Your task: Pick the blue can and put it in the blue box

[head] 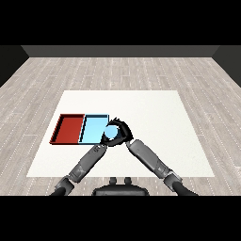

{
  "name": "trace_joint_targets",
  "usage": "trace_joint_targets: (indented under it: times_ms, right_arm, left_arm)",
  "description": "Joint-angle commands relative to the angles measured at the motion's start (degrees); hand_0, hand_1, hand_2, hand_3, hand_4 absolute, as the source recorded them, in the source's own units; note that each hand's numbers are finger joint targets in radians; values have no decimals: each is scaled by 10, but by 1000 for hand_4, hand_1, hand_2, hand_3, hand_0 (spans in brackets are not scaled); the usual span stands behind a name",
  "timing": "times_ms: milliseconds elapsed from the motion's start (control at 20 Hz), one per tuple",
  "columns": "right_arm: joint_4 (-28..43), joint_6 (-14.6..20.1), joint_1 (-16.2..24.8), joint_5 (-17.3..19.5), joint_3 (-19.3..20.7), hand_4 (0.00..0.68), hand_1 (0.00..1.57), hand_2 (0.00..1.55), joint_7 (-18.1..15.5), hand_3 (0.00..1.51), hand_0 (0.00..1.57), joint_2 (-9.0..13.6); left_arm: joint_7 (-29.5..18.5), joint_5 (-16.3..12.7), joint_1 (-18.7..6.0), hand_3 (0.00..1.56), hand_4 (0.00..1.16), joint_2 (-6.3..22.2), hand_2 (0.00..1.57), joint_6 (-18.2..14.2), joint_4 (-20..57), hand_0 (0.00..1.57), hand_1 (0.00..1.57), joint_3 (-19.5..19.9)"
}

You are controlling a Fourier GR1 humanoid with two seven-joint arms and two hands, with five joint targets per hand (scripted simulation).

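**Inspector A:** Now, the layout first. What lies on the white surface (155, 117)?

**Inspector B:** Two trays side by side, left of centre and touching along one edge. The red tray (68, 129) is on the outside; the light blue tray (93, 130) sits to its right, nearer the middle.

**Inspector A:** And the blue can?

**Inspector B:** The blue can (111, 133) is at the right edge of the light blue tray, its pale round top facing the head view. It overlaps the tray's right rim. I cannot tell whether it is lifted above the tray or resting on something.

**Inspector A:** Who has it?

**Inspector B:** The right hand (121, 131). Its black fingers (117, 123) curl over the top and right side of the can, clamped round it. The right forearm (149, 159) runs up from the lower right corner, slanting inward to that point.

**Inspector A:** The left hand?

**Inspector B:** The left hand (104, 142) is just below the can, at the front right corner of the light blue tray, very near the right hand. Its fingers are too small and too crowded by the other hand to read; I cannot tell whether they are apart or together. The left forearm (88, 162) comes up from the lower left, slanting inward.

**Inspector A:** Contents of the trays?

**Inspector B:** Only bare floors show in both, red and light blue.
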State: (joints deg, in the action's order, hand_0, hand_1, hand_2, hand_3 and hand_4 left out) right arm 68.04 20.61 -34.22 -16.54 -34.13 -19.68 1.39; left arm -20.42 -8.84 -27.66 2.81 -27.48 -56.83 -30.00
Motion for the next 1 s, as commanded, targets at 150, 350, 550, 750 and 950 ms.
trace_joint_targets:
  times_ms: [150,350,550,750,950]
  right_arm:
    - [17,-19,-11,-30,7,602,1443,1453,27,1393,1443,-13]
    - [20,-30,25,-8,5,591,1438,1453,7,1393,1438,-13]
    - [6,-4,27,-11,-12,580,1437,1454,-6,1393,1437,-13]
    - [32,11,-4,-91,-13,415,1267,1371,14,1326,1267,-13]
    - [34,-29,29,-44,26,0,0,0,32,0,0,-13]
  left_arm:
    - [-42,-40,-6,715,689,-27,853,-29,19,812,812,10]
    - [-14,-25,-3,505,663,-27,710,-30,-25,575,575,-2]
    - [-34,-96,18,1027,627,-27,1185,13,-21,1177,1177,-2]
    - [-34,-91,21,1000,683,-10,1347,21,-28,1425,1425,17]
    - [-36,-109,5,1448,1097,-27,1516,14,19,1571,1571,16]
